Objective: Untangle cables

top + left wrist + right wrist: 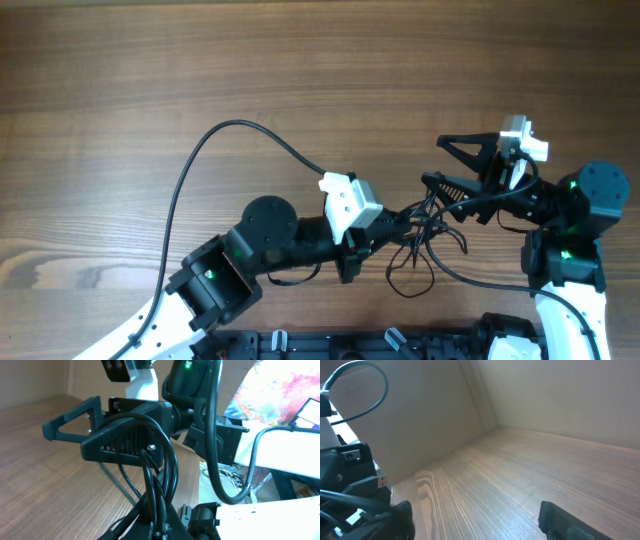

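Left hand (398, 222) pinches cables (428, 247); right hand (436, 163) gapes.

Left gripper (393, 224) pinches tangled cables (425, 250), right gripper (440, 163) just beside.

Probably a robotics lab. Shown by robot arms (270, 225) at a wood-grain table (300, 60), plain partition walls (560, 395), loose wiring (227, 476).

Surface (300, 60): brown wood-grain board, flat, with darker grain swirls toward the front left. Hanging above it, as far as I can see: loose loops of the thin black cables (425, 240), right of centre near the front edge. Whether any strand touches the wood, I cannot tell.
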`<state>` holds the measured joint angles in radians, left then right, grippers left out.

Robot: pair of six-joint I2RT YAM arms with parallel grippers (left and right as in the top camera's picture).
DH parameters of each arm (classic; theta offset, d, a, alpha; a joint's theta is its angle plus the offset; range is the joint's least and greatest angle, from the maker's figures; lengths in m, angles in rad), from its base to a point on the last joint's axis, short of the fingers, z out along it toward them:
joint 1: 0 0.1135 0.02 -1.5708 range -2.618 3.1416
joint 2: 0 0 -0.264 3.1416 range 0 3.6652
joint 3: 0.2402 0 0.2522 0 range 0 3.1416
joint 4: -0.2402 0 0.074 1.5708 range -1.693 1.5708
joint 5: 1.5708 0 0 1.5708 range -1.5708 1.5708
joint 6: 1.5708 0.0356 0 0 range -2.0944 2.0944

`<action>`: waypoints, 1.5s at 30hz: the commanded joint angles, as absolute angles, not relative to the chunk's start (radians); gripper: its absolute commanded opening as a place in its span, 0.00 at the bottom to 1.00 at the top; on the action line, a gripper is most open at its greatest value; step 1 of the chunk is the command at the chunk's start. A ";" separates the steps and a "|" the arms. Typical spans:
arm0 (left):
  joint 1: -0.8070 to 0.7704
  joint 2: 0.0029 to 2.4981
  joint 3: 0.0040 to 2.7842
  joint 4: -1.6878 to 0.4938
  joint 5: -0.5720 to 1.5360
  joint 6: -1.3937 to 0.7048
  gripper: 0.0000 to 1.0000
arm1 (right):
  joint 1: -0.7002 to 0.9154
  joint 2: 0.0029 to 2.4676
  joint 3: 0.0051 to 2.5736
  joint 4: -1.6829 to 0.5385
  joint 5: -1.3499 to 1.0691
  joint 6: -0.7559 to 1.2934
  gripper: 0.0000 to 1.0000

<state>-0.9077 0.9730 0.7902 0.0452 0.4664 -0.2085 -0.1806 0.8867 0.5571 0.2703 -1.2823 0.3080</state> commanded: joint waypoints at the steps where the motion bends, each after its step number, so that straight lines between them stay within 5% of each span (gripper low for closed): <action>1: -0.905 0.964 0.793 0.048 0.380 -0.217 0.04 | -0.183 0.893 0.563 0.274 -1.294 0.289 1.00; 9: -0.905 0.854 0.793 -0.027 0.195 -0.213 0.04 | -0.183 0.893 0.563 0.245 -1.248 0.288 1.00; 27: -0.906 1.015 0.793 0.046 0.307 -0.222 0.04 | -0.183 0.893 0.563 0.295 -1.385 0.262 1.00; 33: -0.906 1.015 0.793 0.102 0.622 -0.223 0.04 | -0.183 0.893 0.563 0.271 -1.142 0.266 1.00; 45: -0.889 1.013 0.793 0.001 0.657 -0.270 0.04 | -0.183 0.893 0.563 -0.002 -0.347 0.262 1.00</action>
<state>-0.9005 1.0306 0.7902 0.0322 0.5713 -0.2684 -0.1692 0.8856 0.5579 0.0238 -0.6521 0.2600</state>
